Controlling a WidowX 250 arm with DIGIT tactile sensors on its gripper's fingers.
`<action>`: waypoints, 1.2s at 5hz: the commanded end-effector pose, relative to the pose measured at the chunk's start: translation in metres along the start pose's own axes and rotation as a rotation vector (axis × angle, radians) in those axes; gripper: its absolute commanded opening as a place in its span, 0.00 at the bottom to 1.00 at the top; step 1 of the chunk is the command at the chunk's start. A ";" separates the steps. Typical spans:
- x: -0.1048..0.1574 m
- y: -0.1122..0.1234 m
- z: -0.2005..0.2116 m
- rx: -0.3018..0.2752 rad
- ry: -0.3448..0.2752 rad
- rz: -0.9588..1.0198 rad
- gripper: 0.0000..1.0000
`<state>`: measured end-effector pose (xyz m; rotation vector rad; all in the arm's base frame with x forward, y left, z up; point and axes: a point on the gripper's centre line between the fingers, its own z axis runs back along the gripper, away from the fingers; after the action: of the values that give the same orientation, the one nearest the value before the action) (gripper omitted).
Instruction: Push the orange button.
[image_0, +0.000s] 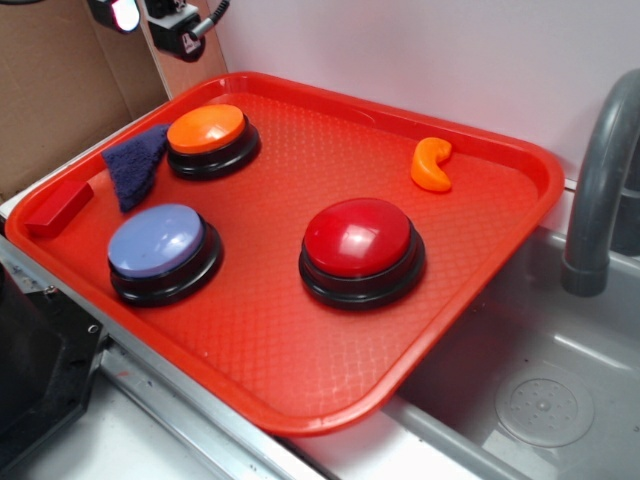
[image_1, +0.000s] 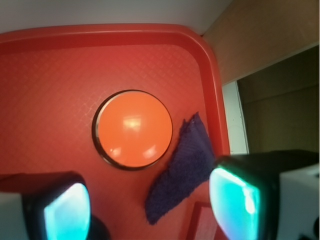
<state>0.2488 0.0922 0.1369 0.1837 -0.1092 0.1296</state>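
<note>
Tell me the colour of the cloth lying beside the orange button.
Dark navy blue; the cloth lies just beside the orange button, clearest in the wrist view.

We're looking at a mock kitchen set up as a robot test bench. A grey sink basin (image_0: 540, 390) with a round drain (image_0: 545, 405) sits at the right, a dark grey faucet (image_0: 600, 190) arching over it. A red plastic tray (image_0: 300, 400) rests across the counter edge. Behind, a plain white wall (image_0: 420, 50) and a brown cardboard panel (image_0: 50, 90) close it in.
</note>
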 end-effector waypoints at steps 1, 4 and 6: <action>0.013 0.009 0.025 -0.008 -0.054 0.003 1.00; 0.007 0.013 0.043 -0.125 -0.027 -0.025 1.00; -0.002 0.011 0.055 -0.136 -0.043 -0.002 1.00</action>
<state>0.2358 0.0899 0.1721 0.0327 -0.1072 0.1106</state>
